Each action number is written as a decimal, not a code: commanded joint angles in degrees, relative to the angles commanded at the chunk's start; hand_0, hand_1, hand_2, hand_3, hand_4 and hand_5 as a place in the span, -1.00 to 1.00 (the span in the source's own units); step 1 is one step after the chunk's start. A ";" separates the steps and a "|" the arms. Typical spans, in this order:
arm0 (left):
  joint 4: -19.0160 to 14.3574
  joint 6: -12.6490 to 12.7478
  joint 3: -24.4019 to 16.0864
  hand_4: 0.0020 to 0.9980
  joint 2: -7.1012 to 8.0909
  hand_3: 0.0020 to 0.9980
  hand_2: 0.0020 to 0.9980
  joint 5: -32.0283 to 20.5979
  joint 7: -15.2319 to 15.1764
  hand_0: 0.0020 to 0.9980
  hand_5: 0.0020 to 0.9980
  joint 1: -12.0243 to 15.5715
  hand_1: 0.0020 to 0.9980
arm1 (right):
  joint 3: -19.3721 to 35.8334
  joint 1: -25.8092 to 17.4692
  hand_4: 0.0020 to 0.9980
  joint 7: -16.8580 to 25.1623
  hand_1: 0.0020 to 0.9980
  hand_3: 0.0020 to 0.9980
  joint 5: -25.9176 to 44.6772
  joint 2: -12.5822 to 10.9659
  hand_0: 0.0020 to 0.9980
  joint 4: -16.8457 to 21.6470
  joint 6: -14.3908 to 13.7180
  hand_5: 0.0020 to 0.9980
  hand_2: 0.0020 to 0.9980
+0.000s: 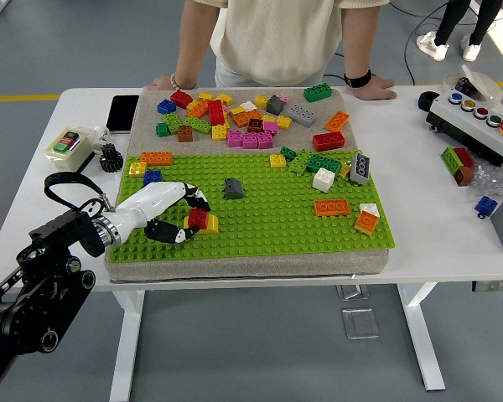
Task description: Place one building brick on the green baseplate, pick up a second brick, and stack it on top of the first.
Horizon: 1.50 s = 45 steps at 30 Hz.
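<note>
Left hand [178, 215] closed around a red brick [198, 218] atop a yellow brick [210, 224] on the green baseplate [268, 222], grey pad beneath, white table [427, 226], loose bricks [243, 121] beyond, person [277, 38] standing opposite, grey floor [84, 42].

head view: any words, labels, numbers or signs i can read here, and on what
No text can be read in this view.
Button box at the right: coloured buttons, any labels too small to read.
Small switch box at the left: red and green parts, no print legible.
Phone: dark screen, nothing showing.
Bricks and baseplate: no print visible.
</note>
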 joint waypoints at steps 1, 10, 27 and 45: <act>0.01 -0.01 -0.02 0.45 -0.01 0.14 0.19 0.00 0.00 0.44 -0.97 -0.03 0.32 | 0.01 0.01 0.85 0.01 0.28 0.25 0.01 0.00 0.46 0.00 0.00 -0.04 0.37; -0.04 -0.29 -0.22 0.55 -0.01 0.16 0.21 0.00 -0.07 0.46 -0.92 -0.16 0.37 | 0.12 0.05 0.84 0.06 0.28 0.25 0.00 0.02 0.46 0.00 -0.03 -0.04 0.37; -0.18 -0.91 -0.54 0.65 -0.15 0.20 0.22 0.00 -0.29 0.48 -0.84 -0.36 0.40 | 0.20 0.06 0.85 0.15 0.28 0.24 0.20 0.05 0.46 0.00 -0.03 -0.04 0.37; -0.08 -1.23 -0.59 0.72 -0.53 0.24 0.24 -0.38 -0.37 0.49 -0.78 -0.71 0.41 | -0.21 0.05 0.84 0.12 0.28 0.24 0.24 0.09 0.46 0.00 -0.05 -0.04 0.37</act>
